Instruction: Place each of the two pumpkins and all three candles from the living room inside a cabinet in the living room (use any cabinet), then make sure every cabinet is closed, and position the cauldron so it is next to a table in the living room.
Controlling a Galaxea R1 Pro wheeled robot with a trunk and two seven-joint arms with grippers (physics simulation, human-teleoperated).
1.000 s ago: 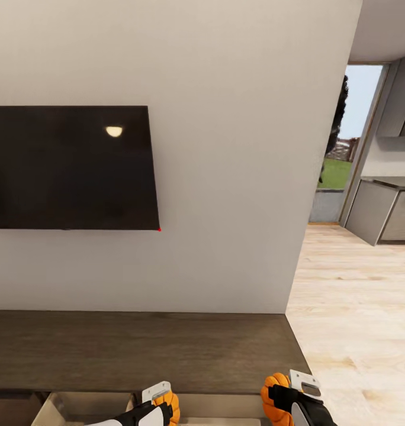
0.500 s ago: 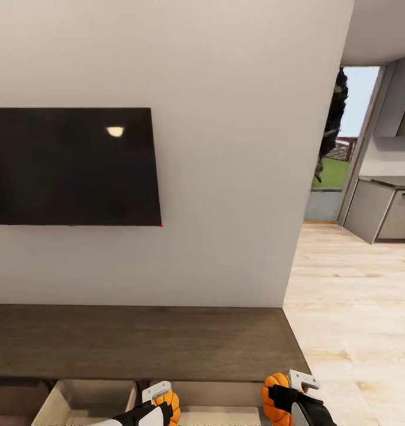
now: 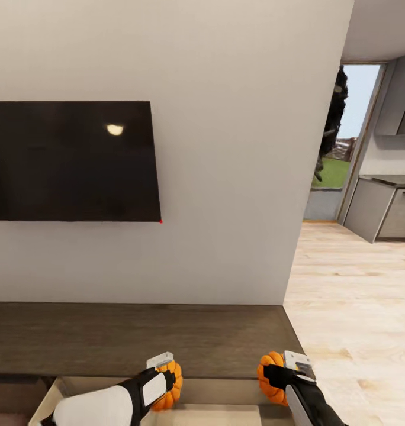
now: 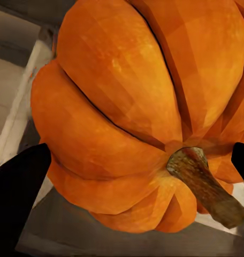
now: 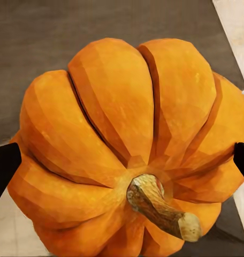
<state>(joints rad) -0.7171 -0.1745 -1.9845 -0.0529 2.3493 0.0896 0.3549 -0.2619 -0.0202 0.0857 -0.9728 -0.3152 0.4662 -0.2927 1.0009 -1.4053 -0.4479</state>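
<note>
One pumpkin (image 3: 167,387) is being gripped by the left gripper (image 3: 161,378), its black fingers (image 4: 17,198) pressed against both flanks – it is being held over the pale open drawer (image 3: 60,387) of the dark brown cabinet (image 3: 137,340). The second pumpkin (image 3: 269,376) is being clasped by the right gripper (image 3: 285,373) near the cabinet's right end, beside the wooden floor (image 3: 356,307) – a dark television (image 3: 72,160) is being shown on the wall above

bright orange ribbed pumpkins (image 3: 169,386), dark brown cabinet (image 3: 143,338), black tv (image 3: 72,161)

Two orange pumpkins (image 3: 169,386) (image 3: 270,378) — over open cabinet (image 3: 143,340)
</note>
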